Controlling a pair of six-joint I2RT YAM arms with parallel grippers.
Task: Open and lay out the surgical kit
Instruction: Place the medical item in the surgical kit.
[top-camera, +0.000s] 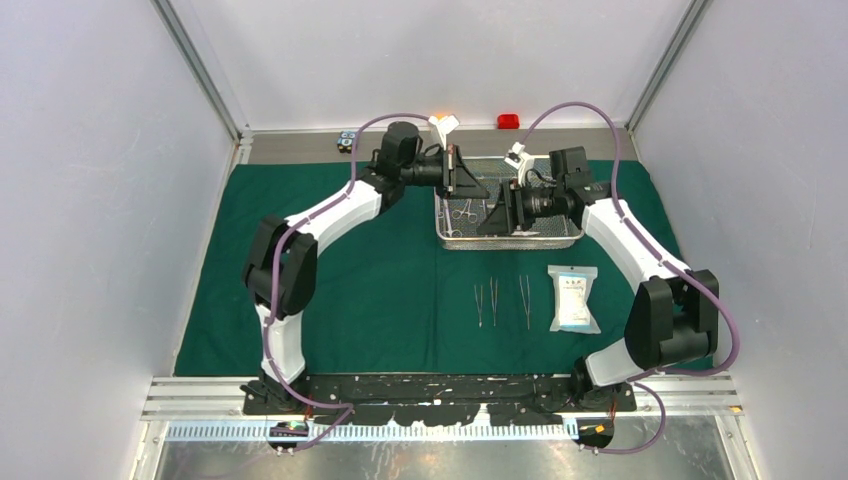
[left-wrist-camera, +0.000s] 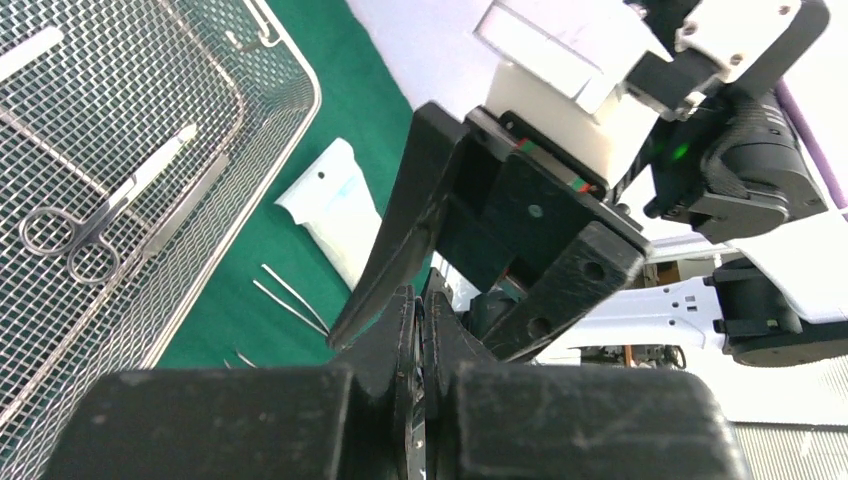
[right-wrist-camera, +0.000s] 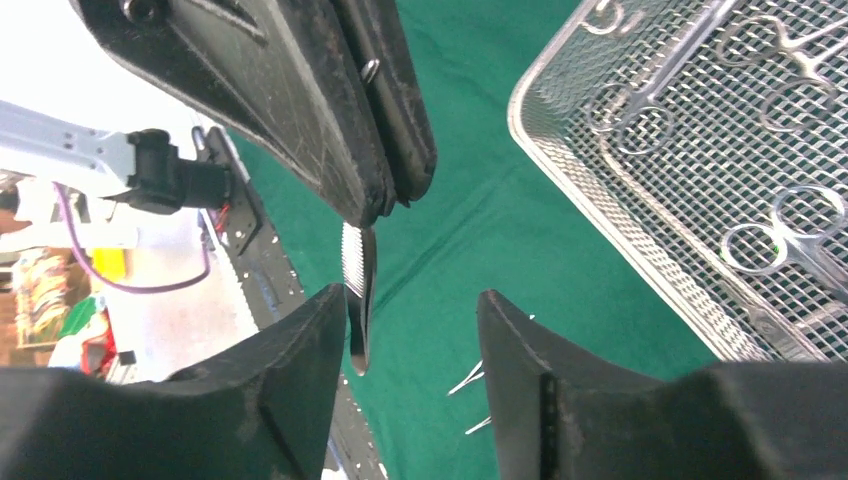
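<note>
Both arms reach in over the wire-mesh tray (top-camera: 560, 240), which sits toward the far side of the dark green cloth (top-camera: 330, 280) spread flat on the surface, with ring-handled scissors (left-wrist-camera: 75, 228) lying in it. The left end effector (right-wrist-camera: 390, 190) is pinched tight on a slim ribbed steel instrument (right-wrist-camera: 358, 290), which hangs into the gap of the right end effector (right-wrist-camera: 410, 300), its fingers standing wide apart. Nearer the arm bases, three thin tweezers (top-camera: 494, 300) lie side by side on the cloth, the white-blue packet (top-camera: 573, 298) just to their right.
</note>
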